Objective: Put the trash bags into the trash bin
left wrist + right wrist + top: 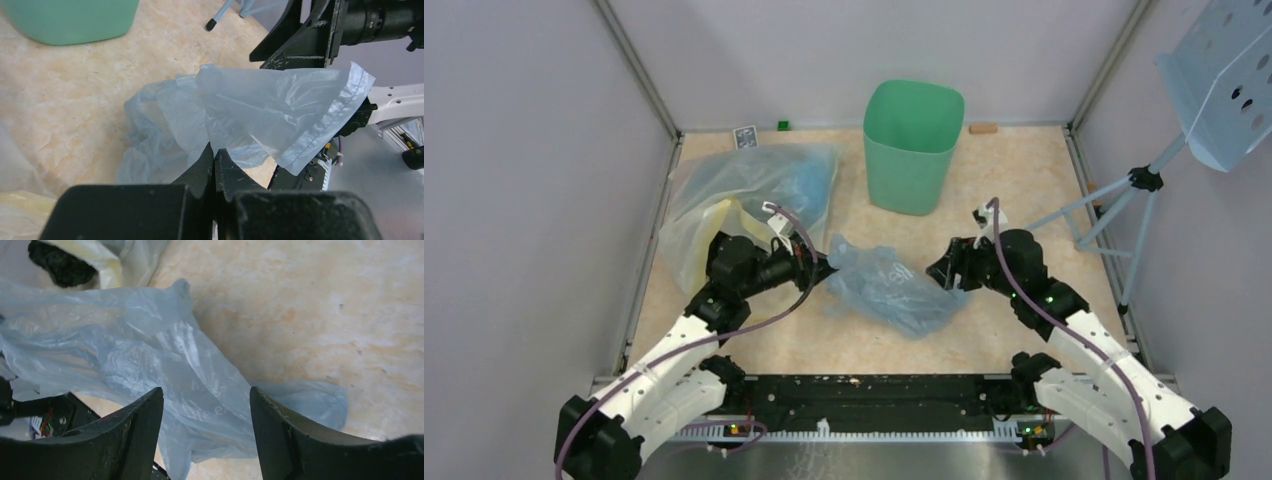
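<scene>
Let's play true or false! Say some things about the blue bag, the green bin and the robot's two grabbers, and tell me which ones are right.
1. The blue trash bag is outside the trash bin. True.
2. The trash bin has tipped onto its side. False: it stands upright with its opening facing up.
3. The left gripper is pinched shut on the blue trash bag. True.
4. The right gripper is squeezed shut too. False: its fingers stand wide apart, with the bag's plastic showing between them.
5. Seen from the top camera, the yellowish bag lies to the left of the trash bin. True.
</scene>
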`<action>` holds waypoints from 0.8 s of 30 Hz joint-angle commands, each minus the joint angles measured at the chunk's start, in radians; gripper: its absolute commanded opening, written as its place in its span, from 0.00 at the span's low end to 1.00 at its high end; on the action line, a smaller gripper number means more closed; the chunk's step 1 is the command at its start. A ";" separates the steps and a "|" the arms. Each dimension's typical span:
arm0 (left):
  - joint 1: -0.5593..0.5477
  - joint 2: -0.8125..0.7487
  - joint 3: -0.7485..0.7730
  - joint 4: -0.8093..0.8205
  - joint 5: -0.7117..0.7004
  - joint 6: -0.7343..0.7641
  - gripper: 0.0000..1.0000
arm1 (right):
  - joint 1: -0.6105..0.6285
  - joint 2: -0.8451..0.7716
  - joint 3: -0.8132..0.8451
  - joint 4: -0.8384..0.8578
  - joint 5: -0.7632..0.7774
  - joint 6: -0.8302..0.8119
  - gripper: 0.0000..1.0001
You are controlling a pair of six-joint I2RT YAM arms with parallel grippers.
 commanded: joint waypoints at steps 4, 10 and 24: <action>0.002 -0.060 -0.033 0.064 0.042 0.025 0.00 | 0.191 0.154 0.099 0.077 0.059 -0.177 0.67; 0.002 -0.111 -0.058 0.067 0.032 0.022 0.00 | 0.226 0.334 0.110 0.103 0.098 -0.195 0.67; 0.004 -0.152 0.064 -0.204 -0.338 -0.029 0.27 | 0.238 0.258 0.094 0.124 0.216 -0.048 0.00</action>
